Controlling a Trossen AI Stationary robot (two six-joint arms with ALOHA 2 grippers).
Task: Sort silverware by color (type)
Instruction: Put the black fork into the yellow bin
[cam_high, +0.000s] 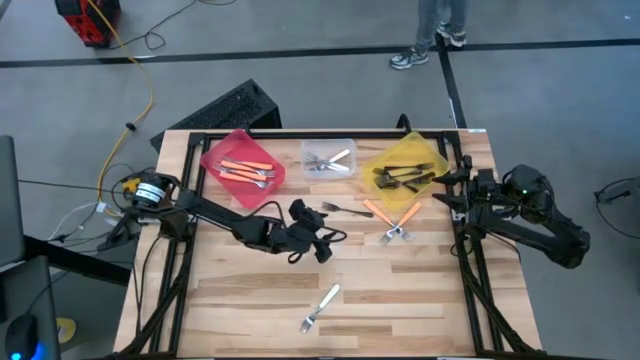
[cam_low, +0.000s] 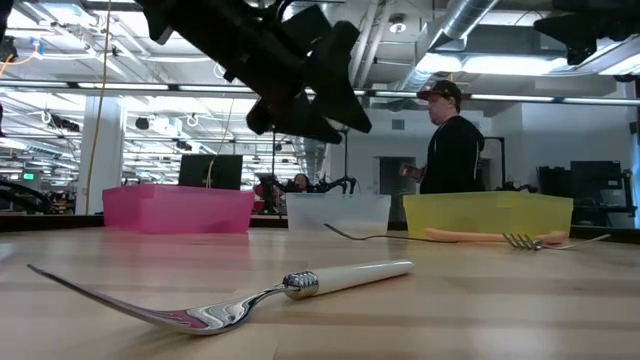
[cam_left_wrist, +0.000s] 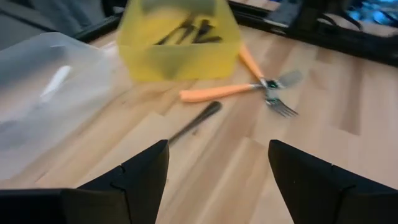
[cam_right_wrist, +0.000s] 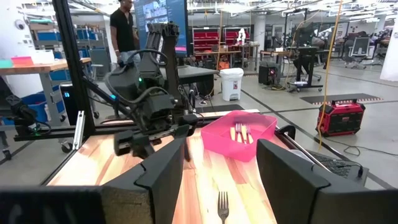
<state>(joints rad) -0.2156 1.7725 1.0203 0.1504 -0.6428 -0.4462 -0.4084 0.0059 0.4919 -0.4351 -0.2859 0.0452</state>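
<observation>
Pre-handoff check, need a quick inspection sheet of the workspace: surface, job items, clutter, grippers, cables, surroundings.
Surface: wooden table, dry, no spills seen.
Job's things: orange forks in the red bin; silver forks in the clear bin; black forks in the yellow bin. Loose: black fork, two crossed orange forks, white-handled fork near the front.
Clutter: nothing seen.
Grippers: left gripper open at mid-table, empty, facing the black fork; right gripper open, empty, parked at the right edge beside the yellow bin.
Cables: yellow cable on the floor, back left.
Surroundings: person standing beyond the table.
</observation>
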